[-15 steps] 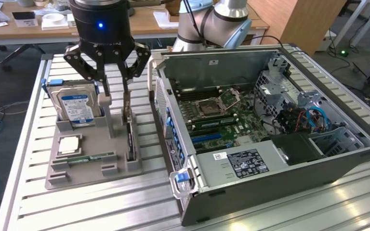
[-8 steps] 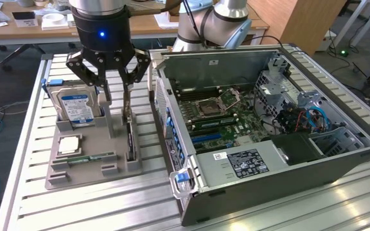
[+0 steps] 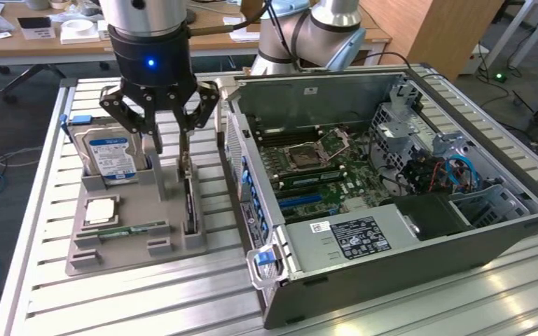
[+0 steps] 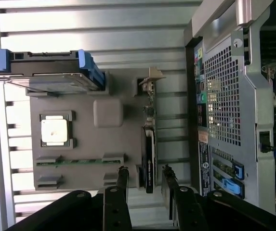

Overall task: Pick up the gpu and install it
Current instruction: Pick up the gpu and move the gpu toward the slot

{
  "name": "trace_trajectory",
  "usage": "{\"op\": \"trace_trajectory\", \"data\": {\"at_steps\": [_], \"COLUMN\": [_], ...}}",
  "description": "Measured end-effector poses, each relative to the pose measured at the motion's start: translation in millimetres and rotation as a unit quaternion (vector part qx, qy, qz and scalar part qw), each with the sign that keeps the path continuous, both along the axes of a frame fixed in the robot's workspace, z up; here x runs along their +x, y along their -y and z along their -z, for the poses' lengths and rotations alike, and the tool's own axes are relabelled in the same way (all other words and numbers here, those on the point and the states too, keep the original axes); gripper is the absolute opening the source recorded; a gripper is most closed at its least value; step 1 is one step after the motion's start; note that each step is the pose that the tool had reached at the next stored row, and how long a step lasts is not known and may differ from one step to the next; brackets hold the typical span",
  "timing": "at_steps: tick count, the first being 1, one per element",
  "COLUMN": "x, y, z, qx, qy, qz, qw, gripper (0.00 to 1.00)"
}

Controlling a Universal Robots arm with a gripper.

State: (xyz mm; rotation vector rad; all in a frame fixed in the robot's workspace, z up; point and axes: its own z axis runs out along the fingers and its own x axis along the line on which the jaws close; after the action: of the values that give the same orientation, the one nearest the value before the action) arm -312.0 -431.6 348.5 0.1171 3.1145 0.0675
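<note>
The gpu point(image 3: 190, 204) stands on edge in a slot of the grey holder tray point(image 3: 148, 245), its pale bracket end pointing away from the table's front. Seen edge-on in the wrist view, the gpu point(image 4: 149, 161) is a thin dark strip. My gripper point(image 3: 171, 145) hangs open just above it, one finger on each side of the card's line. In the wrist view my gripper point(image 4: 145, 172) straddles the card's near end with a gap on both sides and touches nothing.
The tray also holds a silver hard drive with a blue label point(image 3: 110, 155), a square processor point(image 3: 101, 208) and a green memory stick point(image 3: 124, 229). The open computer case point(image 3: 493, 231) lies close on the exterior view's right, its motherboard point(image 3: 321, 175) exposed. My arm's base point(image 3: 307, 35) stands behind.
</note>
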Motion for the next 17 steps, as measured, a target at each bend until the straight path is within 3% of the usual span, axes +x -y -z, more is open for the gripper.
{"op": "trace_trajectory", "data": {"at_steps": [17], "x": [0.0], "y": [0.0], "z": [28.8], "qx": [0.0], "qy": [0.0], "qz": [0.0], "qw": [1.0], "gripper": [0.42]}}
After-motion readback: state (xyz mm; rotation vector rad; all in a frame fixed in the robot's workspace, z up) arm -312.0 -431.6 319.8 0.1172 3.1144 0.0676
